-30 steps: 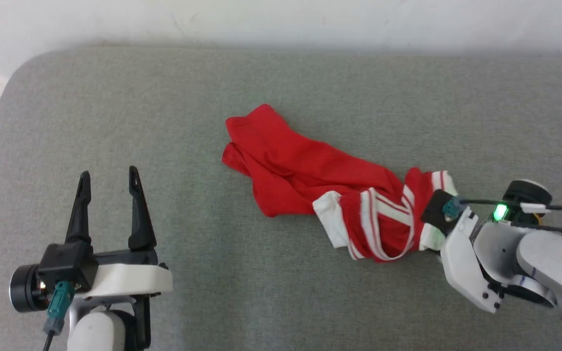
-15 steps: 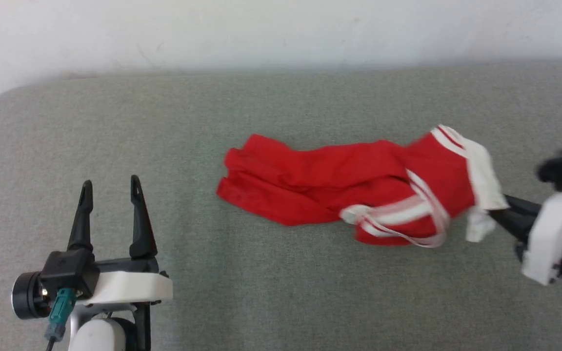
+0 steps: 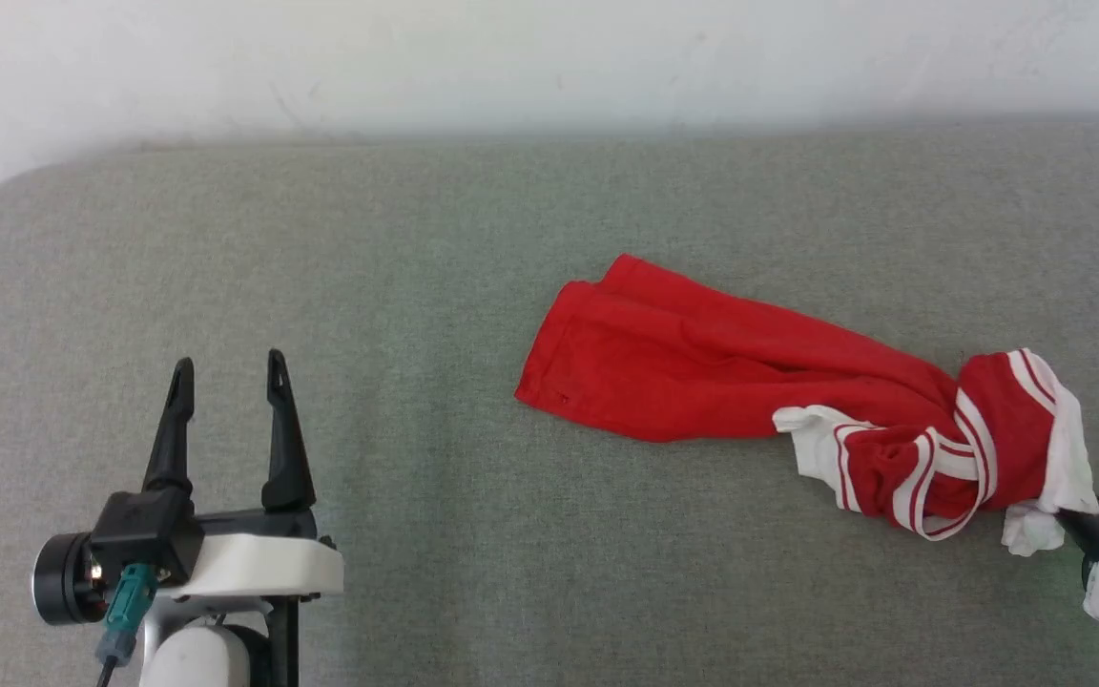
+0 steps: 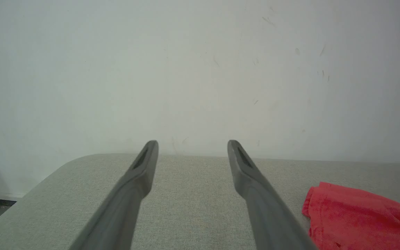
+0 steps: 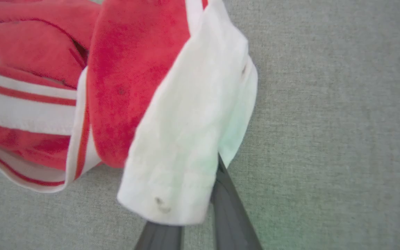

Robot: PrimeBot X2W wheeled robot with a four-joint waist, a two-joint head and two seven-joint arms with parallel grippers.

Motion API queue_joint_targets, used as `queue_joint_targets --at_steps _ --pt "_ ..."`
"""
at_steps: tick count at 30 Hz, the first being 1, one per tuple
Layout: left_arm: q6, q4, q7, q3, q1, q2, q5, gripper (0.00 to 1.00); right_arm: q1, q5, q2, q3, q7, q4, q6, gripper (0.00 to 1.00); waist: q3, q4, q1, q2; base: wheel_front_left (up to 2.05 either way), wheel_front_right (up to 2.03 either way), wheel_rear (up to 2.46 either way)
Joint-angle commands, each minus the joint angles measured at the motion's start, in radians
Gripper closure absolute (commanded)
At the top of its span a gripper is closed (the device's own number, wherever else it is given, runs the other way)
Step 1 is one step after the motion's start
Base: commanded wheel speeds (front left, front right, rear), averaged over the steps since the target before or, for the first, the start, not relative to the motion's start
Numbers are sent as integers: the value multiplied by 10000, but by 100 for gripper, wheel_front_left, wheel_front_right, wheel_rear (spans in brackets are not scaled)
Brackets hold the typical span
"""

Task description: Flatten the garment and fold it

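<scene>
Grey cloth-covered tabletop [image 3: 397,239] against a white wall [image 3: 511,57], with a red garment [image 3: 702,363] stretched across its right half.

Lying twisted into a long rope shape, the garment has its plain red end flat near the middle of the tabletop, while its bunched end of white and red stripes sits far to the right. At that end the right gripper [image 3: 1076,520] has its two dark fingers [image 5: 227,205] drawn close together, pinching a white sleeve [image 5: 193,139] that drapes over their tips. The left gripper [image 3: 229,361] hovers above the left half of the tabletop, well apart from the garment, fingers spread wide with nothing between them and pointing toward the back edge and the wall.
</scene>
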Motion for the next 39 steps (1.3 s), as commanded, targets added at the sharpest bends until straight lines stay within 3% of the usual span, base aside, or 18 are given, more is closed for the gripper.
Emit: queue_joint_targets --at_steps 1,6,12,17,22,26,29,33,39 --pt "-34 40 -47 53 168 -48 134 0 47 -133 46 -20 -109 13 -21 0 -96 -68 0 -1 0 0 0" --pt "-73 107 -47 73 390 -60 249 0 -212 -929 -464 -67 -472 -942 -21 0 -451 -165 0 -1 0 0 0" --pt "-67 58 -47 131 567 -70 306 0 -573 -1845 -1610 -740 53 -3481 -21 0 -690 -188 0 -1 0 0 0" --pt "-84 25 -47 47 553 -80 298 0 -1374 -2879 -2026 -1216 1819 -5564 -21 0 -642 -70 0 -1 0 0 0" --pt "-130 21 -47 -67 409 -87 277 0 -2658 -3550 -1528 -447 4825 -6755 -21 0 -396 157 0 -1 0 0 0" --pt "-137 25 -47 -181 215 -92 246 0 -3791 -3546 -909 768 6965 -6596 -21 0 -99 422 0 -1 0 0 0" --pt "-99 44 -47 -287 87 -95 190 0 -4495 -3537 -461 1703 7911 -6000 -21 0 138 630 0 -1 0 0 0" --pt "-70 111 -47 -434 -90 -98 58 0 -4739 -3192 11 2647 8259 -4878 -21 0 396 940 0 -1 0 0 0" --pt "-17 172 -47 -390 -195 -99 -11 0 -4061 -2767 109 3773 8154 -3676 -21 0 577 1136 0 -1 0 0 0"
